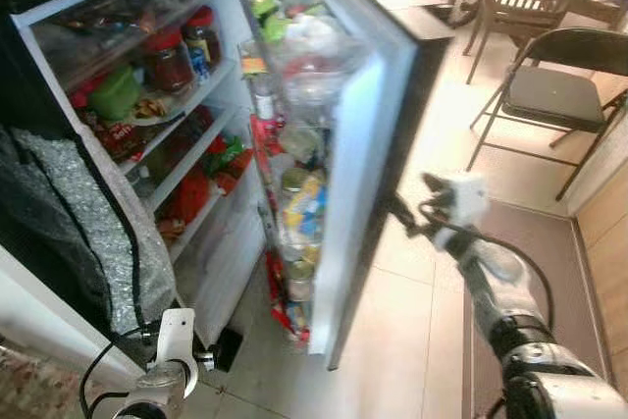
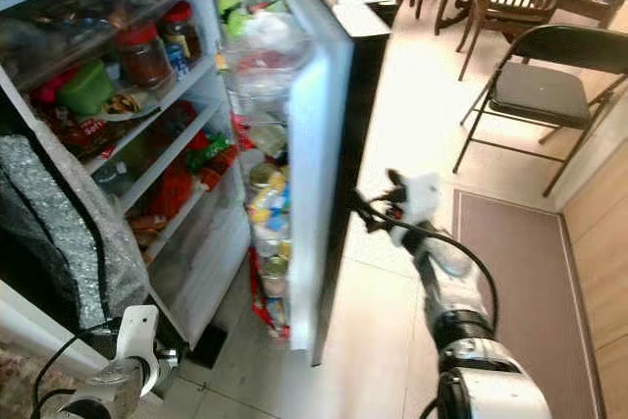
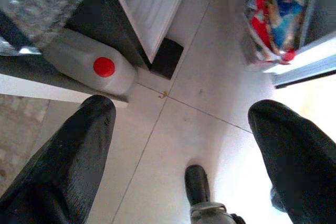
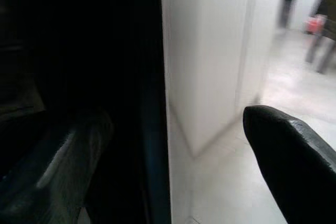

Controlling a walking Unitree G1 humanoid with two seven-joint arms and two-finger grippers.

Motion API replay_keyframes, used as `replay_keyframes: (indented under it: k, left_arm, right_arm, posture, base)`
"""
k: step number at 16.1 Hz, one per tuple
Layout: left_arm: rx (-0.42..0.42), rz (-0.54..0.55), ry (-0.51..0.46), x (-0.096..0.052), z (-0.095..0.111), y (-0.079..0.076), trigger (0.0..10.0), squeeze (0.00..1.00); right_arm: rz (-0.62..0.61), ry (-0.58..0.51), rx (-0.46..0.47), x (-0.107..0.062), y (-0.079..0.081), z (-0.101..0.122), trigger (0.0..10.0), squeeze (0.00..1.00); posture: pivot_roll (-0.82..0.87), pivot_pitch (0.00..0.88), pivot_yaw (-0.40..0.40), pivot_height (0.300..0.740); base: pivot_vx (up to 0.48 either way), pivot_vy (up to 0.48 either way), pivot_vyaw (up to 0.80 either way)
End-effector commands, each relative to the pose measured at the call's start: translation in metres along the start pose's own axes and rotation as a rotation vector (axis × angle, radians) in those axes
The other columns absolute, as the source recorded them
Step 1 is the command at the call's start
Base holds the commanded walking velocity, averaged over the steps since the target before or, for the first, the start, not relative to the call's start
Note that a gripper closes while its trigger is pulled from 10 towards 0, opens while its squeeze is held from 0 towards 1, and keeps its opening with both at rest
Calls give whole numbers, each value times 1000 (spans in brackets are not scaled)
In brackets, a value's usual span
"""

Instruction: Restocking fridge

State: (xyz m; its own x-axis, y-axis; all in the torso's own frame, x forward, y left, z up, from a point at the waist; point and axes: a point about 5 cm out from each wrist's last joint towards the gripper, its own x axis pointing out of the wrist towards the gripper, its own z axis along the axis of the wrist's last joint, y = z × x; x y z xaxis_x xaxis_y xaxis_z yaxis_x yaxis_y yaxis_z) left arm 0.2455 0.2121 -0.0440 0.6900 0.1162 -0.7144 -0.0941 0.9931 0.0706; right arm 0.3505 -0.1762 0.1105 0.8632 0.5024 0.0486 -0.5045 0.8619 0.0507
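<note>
Fridge stands open, shelves already crowded. Right pincer, fingers apart, reaches the door edge; left pincer hangs open, empty. Closing seemingly remains.

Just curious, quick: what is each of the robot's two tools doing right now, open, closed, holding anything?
Left tool: open, holding nothing, hanging low over the floor.
Right tool: open, its fingers both on the outer side of the fridge door, not closed on it.
</note>
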Motion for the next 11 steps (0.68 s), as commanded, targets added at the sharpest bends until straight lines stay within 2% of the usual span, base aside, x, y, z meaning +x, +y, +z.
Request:
replay_keyframes:
  k: [1, 3, 6, 9, 10, 11]
  left_arm:
    - [8, -2, 19, 0, -3, -1, 10000, 0]
    - [6, -2, 19, 0, -3, -2, 10000, 0]
    - [2, -1, 21, 0, -3, -2, 10000, 0]
    - [0, 2, 21, 0, -4, -2, 10000, 0]
    - [-1, 4, 20, 0, -3, -2, 10000, 0]
    - [-1, 6, 20, 0, -3, -2, 10000, 0]
  right_arm:
    - [101, -64, -41, 14, 11, 20, 10000, 0]
    - [258, -85, -66, 21, 33, 28, 10000, 0]
    - [363, -91, -66, 22, 47, 33, 10000, 0]
    - [425, -91, -87, 30, 60, 39, 10000, 0]
    - [434, -95, -95, 38, 65, 46, 10000, 0]
    - [413, -123, -54, 55, 72, 58, 10000, 0]
  posture:
    - [-65, 0, -33, 740]
    - [-63, 0, -34, 740]
    - [-60, 0, -36, 740]
    - [-56, 0, -36, 740]
    - [-57, 0, -36, 740]
    - [-54, 0, -37, 740]
  base:
    - [0, 0, 0]
    - [0, 0, 0]
    - [0, 0, 0]
    - [0, 0, 0]
    - [0, 0, 0]
    - [0, 0, 0]
